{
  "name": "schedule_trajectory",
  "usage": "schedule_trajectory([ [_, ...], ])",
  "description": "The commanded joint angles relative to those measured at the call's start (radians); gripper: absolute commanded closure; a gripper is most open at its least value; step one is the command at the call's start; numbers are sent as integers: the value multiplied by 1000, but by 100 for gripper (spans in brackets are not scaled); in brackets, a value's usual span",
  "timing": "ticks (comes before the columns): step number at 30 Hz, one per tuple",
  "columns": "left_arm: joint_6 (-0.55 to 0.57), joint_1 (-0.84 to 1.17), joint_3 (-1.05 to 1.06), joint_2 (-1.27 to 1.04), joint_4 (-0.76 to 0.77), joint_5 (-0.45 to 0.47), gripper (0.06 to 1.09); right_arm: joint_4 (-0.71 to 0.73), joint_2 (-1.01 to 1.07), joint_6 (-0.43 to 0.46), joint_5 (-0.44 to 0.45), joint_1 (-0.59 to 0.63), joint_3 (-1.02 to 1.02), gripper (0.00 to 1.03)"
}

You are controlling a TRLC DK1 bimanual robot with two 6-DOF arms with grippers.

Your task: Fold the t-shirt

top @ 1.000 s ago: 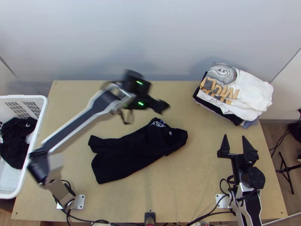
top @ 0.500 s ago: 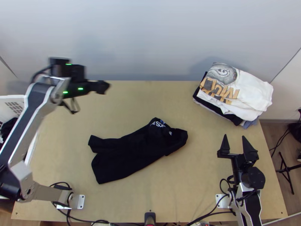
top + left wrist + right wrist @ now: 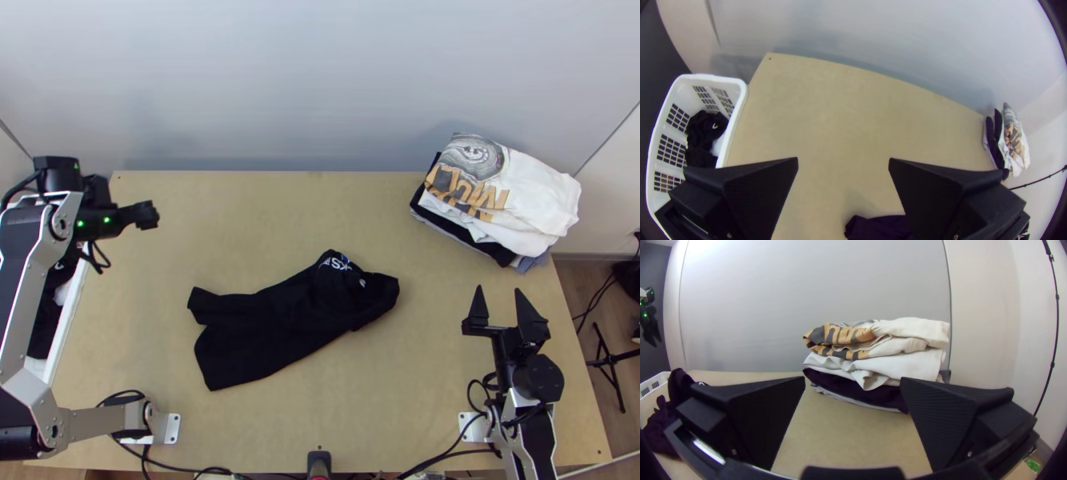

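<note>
Desk read as a dial, 12 at the far edge, top view. T-shirt: black, lying on the desk close to centre, slightly toward 9 o'clock, long axis running 8 to 2. Form: narrow and doubled over rather than spread; 2 o'clock end bunched, white print beside it; 8 o'clock end finishes in two lobes with a notch between. Layering of the folds cannot be told. Left claw: near the 10 o'clock corner, well apart from the shirt; fingers wide apart in the left wrist view. Its arm crosses above part of the white basket, which stands at 9 o'clock beside the desk, dark clothing and something white inside. Right claw: at 3 o'clock, tips directed to 12, fingers likewise apart, well clear of the shirt. Garment stack: at 2 o'clock, by the far corner; white garment with yellow-and-grey print uppermost, more white cloth beneath, then a dark layer, then a pale one, per right wrist view. Cables run along the desk's 6 to 7 o'clock edge.
</note>
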State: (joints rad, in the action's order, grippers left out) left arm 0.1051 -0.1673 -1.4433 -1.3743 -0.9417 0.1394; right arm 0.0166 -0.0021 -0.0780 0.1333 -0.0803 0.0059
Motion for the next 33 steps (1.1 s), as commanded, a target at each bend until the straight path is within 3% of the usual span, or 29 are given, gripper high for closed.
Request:
schedule_trajectory([
  [1, 38, -61, 73, 27, -17, -46, 10, 0, 1, -8, -1, -53, 0, 4],
  [6, 44, -63, 106, 34, -17, -60, 10, 0, -1, -52, -3, -88, -1, 4],
  [8, 42, -63, 119, 37, -17, -64, 10, 3, -3, -28, -14, -93, 2, 4],
  [10, 41, -66, 126, 40, -17, -69, 10, -55, -1, 14, -83, -116, 31, 4],
  [14, 33, -67, 123, 54, -14, -69, 10, -79, 24, 57, -93, -197, 95, 4],
  [20, 33, -55, 115, 57, 7, -67, 10, -89, 295, 175, -101, -325, 341, 4],
  [24, 31, -40, 98, 57, 17, -67, 10, -236, 456, 225, -100, -472, 539, 4],
  [27, 21, -34, 89, 52, 29, -69, 10, -403, 550, 202, -101, -618, 668, 4],
  [30, 4, -34, 86, 40, 41, -67, 10, -567, 640, 104, -106, -742, 766, 4],
  [33, -8, -40, 83, 24, 55, -67, 10, -676, 734, 21, -199, -782, 804, 4],
])
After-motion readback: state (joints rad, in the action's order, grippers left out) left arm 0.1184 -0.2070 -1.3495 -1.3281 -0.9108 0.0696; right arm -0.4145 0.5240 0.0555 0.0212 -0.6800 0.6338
